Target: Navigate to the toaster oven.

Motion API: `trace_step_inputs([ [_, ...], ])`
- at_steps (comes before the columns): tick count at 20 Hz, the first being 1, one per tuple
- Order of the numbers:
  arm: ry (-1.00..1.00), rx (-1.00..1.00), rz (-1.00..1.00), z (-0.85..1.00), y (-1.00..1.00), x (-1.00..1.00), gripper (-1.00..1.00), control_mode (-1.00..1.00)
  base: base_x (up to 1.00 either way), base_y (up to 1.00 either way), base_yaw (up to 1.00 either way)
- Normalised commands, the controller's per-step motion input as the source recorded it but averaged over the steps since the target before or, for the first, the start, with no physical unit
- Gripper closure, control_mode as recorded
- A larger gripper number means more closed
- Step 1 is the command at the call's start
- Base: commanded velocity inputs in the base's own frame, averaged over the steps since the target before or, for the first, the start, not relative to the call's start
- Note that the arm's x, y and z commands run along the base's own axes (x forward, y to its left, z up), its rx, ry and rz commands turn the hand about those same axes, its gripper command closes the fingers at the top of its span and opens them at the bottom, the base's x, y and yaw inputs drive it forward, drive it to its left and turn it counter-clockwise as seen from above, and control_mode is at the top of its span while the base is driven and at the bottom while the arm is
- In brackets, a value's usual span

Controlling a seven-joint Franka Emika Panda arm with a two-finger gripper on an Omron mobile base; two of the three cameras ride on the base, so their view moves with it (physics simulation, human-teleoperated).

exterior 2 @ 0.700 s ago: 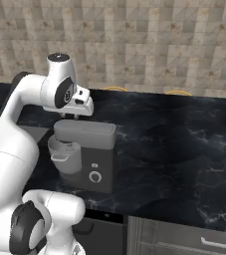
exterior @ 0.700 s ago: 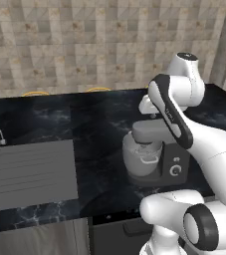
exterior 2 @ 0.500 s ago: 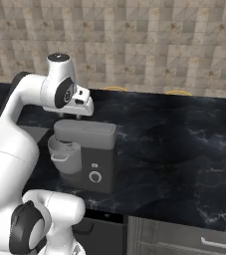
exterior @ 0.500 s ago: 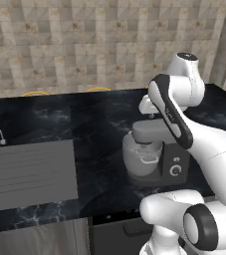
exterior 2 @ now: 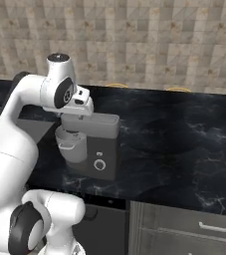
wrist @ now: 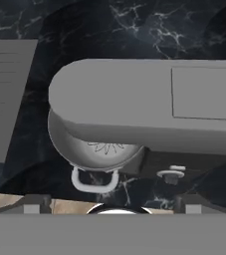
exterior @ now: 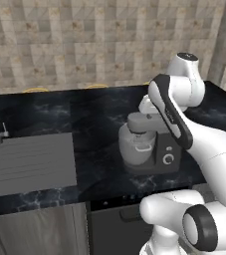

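A white robot arm holds its gripper (exterior: 145, 105) above a grey stand mixer with a bowl (exterior: 147, 144) on the black marble counter (exterior 2: 184, 134); whether its fingers are spread cannot be told. The toaster oven lies somewhere beyond these views, so the drive there seems barely begun and the base must travel on.

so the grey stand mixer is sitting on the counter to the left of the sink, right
Not quite: the grey stand mixer sits on the counter to the right of the sink, not the left. The left base view shows the sink at the left and the mixer further right, just in front of the arm.
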Motion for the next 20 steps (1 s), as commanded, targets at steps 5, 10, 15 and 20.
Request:
trace_step_inputs([
  [5,0.00,0.00,0.00,0.00,0.00,0.00,-1.00,1.00,-0.10,0.16,0.22],
  [10,0.00,0.00,0.00,0.00,0.00,0.00,-1.00,1.00,-0.05,0.48,0.79],
  [15,0.00,0.00,0.00,0.00,0.00,0.00,-1.00,1.00,0.00,0.48,0.93],
  [20,0.00,0.00,0.00,0.00,0.00,0.00,-1.00,1.00,0.00,0.45,0.97],
])
